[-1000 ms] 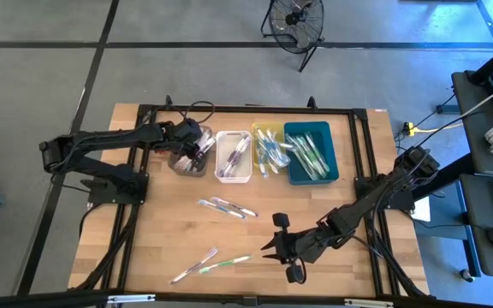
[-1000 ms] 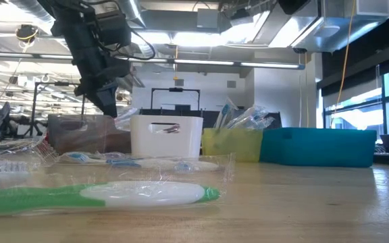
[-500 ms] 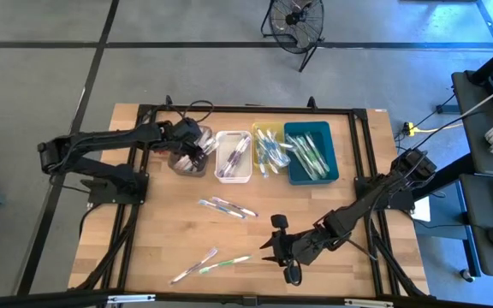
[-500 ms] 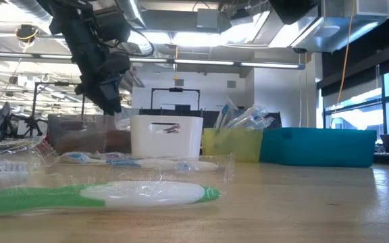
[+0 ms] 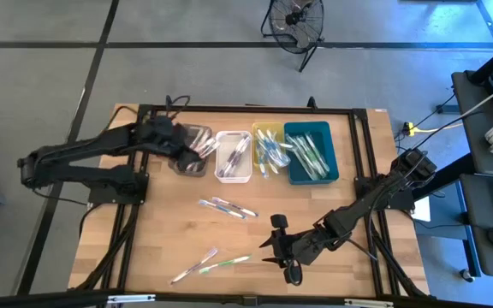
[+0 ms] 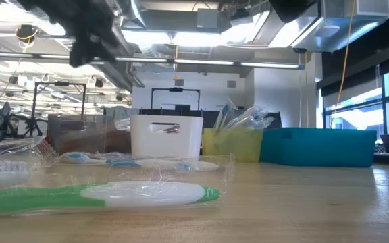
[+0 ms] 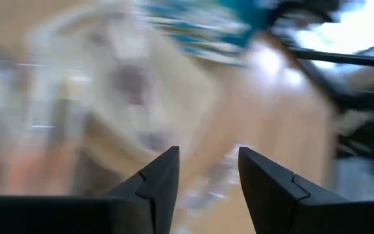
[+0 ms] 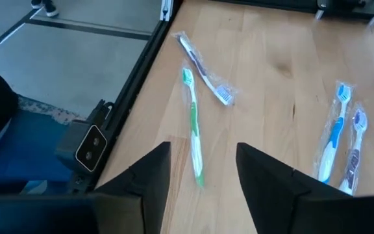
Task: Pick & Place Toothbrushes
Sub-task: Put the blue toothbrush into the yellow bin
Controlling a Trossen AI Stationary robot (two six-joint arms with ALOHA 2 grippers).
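Toothbrushes in clear wrappers lie on the wooden table: one pair at mid-table, and a green one with a purple-white one near the front edge. More toothbrushes fill the white bin, yellow bin and teal bin. My left gripper is open, up over the left side of the grey bin, with nothing between its fingers. My right gripper is open above the table, just right of the green toothbrush, and touches nothing.
The four bins stand in a row along the table's far side. A black frame runs around the working area. Bare wood lies between the two loose pairs of toothbrushes. The wrapped green toothbrush fills the foreground of the low view.
My left gripper has risen from the grey bin, moving fast enough to blur. The toothbrushes on the table have stayed where they were.
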